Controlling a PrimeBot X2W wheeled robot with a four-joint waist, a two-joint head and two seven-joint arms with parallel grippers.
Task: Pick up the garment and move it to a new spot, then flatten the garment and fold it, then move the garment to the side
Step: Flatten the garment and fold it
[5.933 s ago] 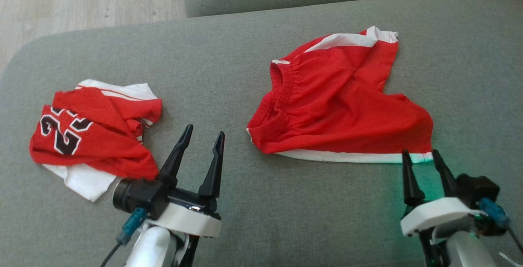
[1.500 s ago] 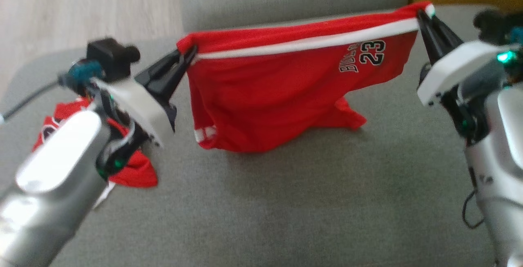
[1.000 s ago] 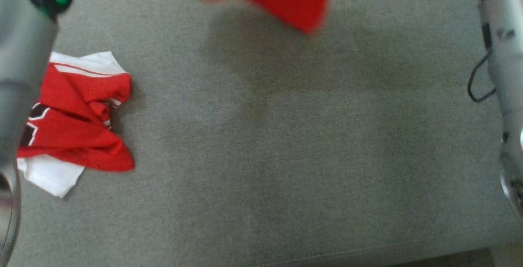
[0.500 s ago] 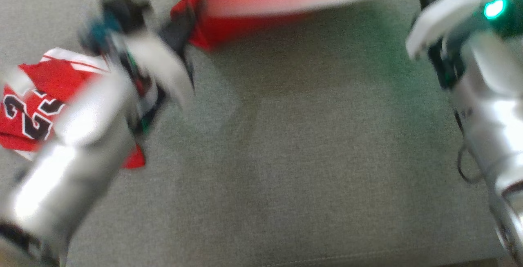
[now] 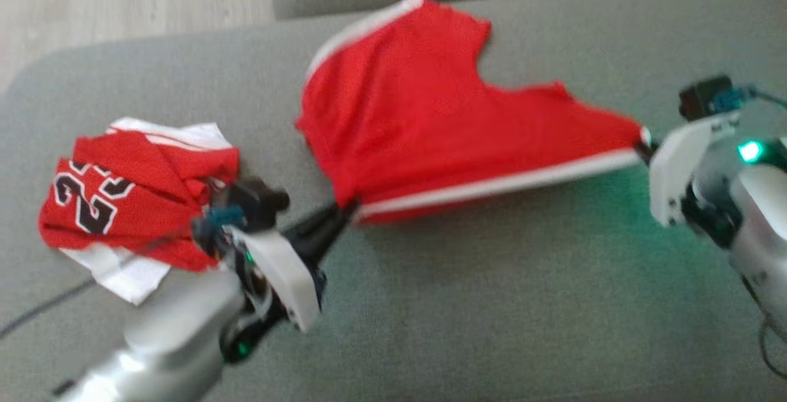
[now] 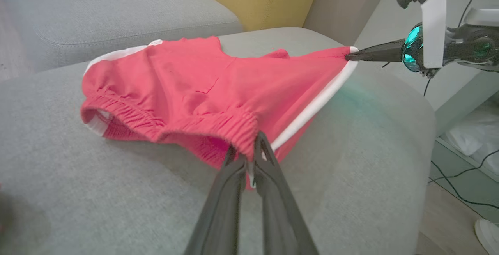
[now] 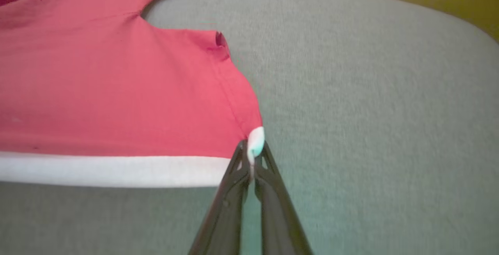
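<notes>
- The red shorts (image 5: 442, 119), which hung stretched in the air between the arms a moment ago, now lie spread on the grey sofa cushion (image 5: 492, 316), to the right of the crumpled numbered jersey (image 5: 129, 199). The relocation looks done and flattening seems under way.
- The left gripper (image 5: 344, 211), just beside the jersey, has its fingers pressed together on the elastic waistband.
- The right gripper (image 5: 642, 147), well apart from the jersey, pinches the white-trimmed hem corner, with the side stripe taut between the two grippers.
</notes>
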